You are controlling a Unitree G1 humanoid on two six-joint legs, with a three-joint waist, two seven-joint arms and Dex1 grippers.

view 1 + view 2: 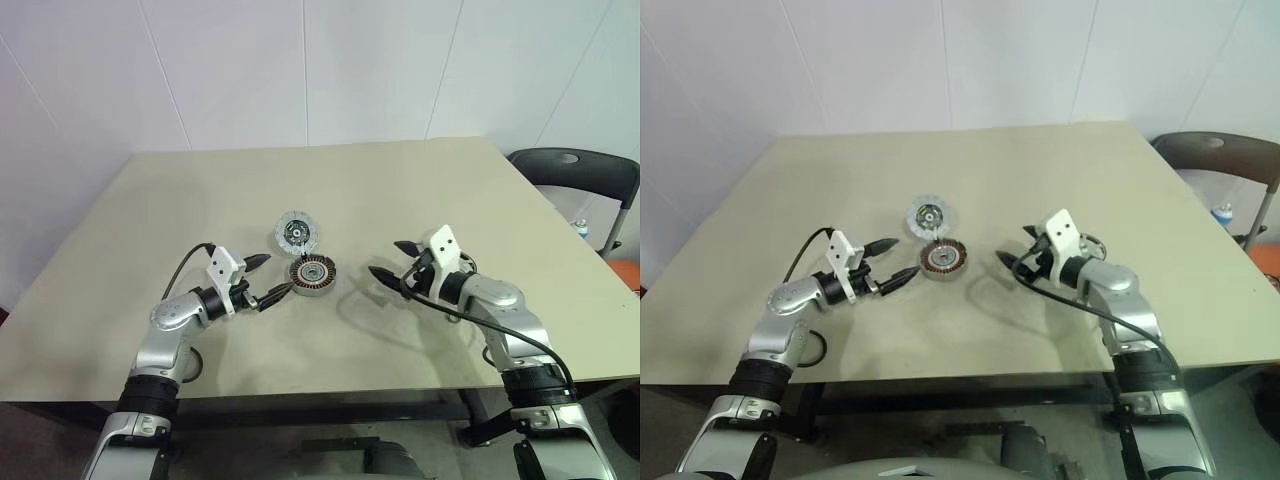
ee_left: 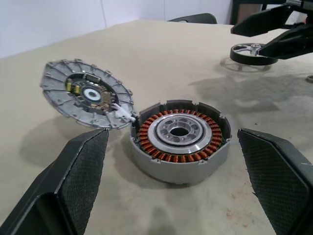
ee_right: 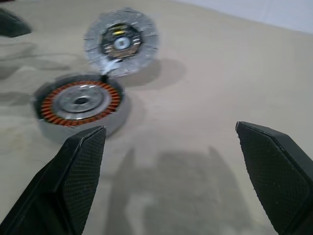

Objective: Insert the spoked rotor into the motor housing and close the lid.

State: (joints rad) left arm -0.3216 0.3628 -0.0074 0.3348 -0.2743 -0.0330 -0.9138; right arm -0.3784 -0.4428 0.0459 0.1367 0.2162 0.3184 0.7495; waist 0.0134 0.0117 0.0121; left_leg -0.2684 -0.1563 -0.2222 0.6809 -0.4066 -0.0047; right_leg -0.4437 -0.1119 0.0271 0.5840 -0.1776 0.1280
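Room: white panelled walls, and a black chair [image 1: 585, 175] far off to the right of the housing. Beige rectangular surface [image 1: 200, 190].

Motor housing [image 1: 312, 275], a short thick silver metal ring with copper-brown windings around a silver hub, lies flat on the surface with its open face up and nothing inside it.

Lid [image 1: 297, 232], a round silver-grey ribbed disc with a dark centre, stands tilted just behind the housing. It is joined to the housing rim by a small white piece.

Spoked rotor [image 2: 247, 54], a thin dark ring with a silver spoked middle, lies flat on the surface on the right of the housing and well apart from it, mostly hidden behind my right claw's body.

My left claw [image 1: 272, 277] is spread wide, empty, just left of the housing and pointing at it. I cannot tell whether its nearer fingertip touches the wall.

My right claw [image 1: 386, 258] is spread wide, empty, right of the housing and apart from it.
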